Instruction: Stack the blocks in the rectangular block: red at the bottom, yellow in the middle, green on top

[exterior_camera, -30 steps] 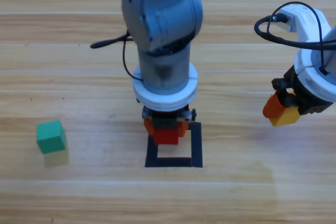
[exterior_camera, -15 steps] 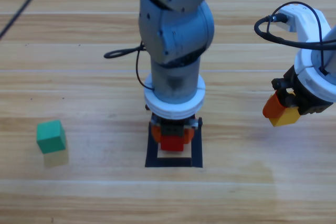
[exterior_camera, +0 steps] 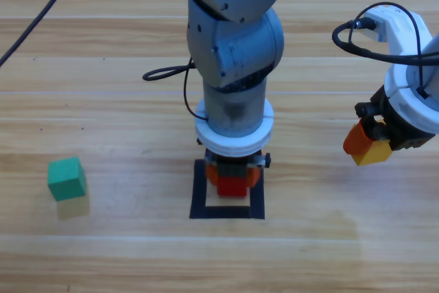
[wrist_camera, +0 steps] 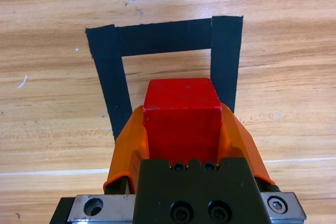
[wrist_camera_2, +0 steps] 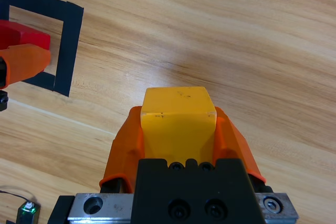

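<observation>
My left gripper (exterior_camera: 233, 184) (wrist_camera: 181, 124) is shut on the red cube (exterior_camera: 232, 186) (wrist_camera: 181, 115) and holds it over the black tape rectangle (exterior_camera: 199, 200) (wrist_camera: 157, 38), within its outline. At the right, my right gripper (exterior_camera: 367, 147) (wrist_camera_2: 178, 124) hangs above the wood, shut on the yellow cube (exterior_camera: 374, 153) (wrist_camera_2: 177, 119). The green cube (exterior_camera: 66, 178) sits alone on the table at the far left. The right wrist view also shows the red cube (wrist_camera_2: 23, 38) and the tape rectangle (wrist_camera_2: 68, 51) at its upper left.
A black cable (exterior_camera: 168, 73) trails from the left arm across the table behind it. A black cable loop (exterior_camera: 363, 39) rises from the right arm's wrist at the upper right.
The left arm has moved right and toward the table's front, carrying the red cube from the rectangle's left rear corner to inside its outline. The right arm and the green cube stayed still.
</observation>
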